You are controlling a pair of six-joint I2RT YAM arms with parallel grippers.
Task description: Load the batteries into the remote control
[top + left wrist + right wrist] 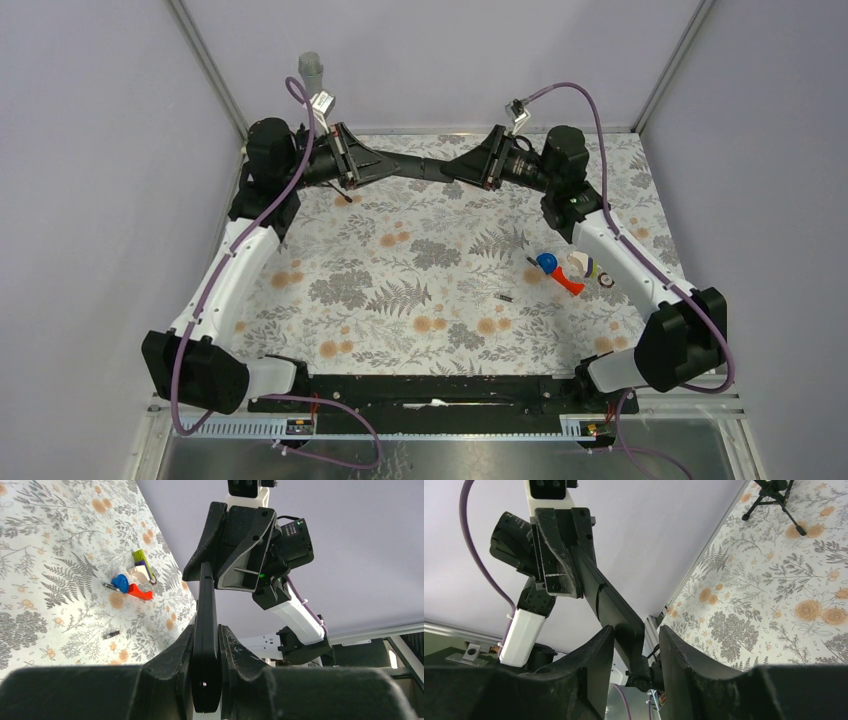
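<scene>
The remote control (425, 168) hangs in the air over the far end of the table, stretched between my two grippers. My left gripper (385, 165) is shut on one end; in the left wrist view the black bar (206, 610) stands edge-on, pinched between the fingers (175, 655). My right gripper (636, 630) straddles the other end of the remote control (614, 605) with its jaws apart and a gap on one side. One battery (505, 297) lies on the floral cloth, also seen as a small dark cylinder (111, 634) from the left wrist.
A cluster of red, blue and white toy pieces (565, 272) lies right of the battery, under the right arm. A small black tripod (774, 495) stands on the cloth near the far wall. Grey walls close in the far and side edges.
</scene>
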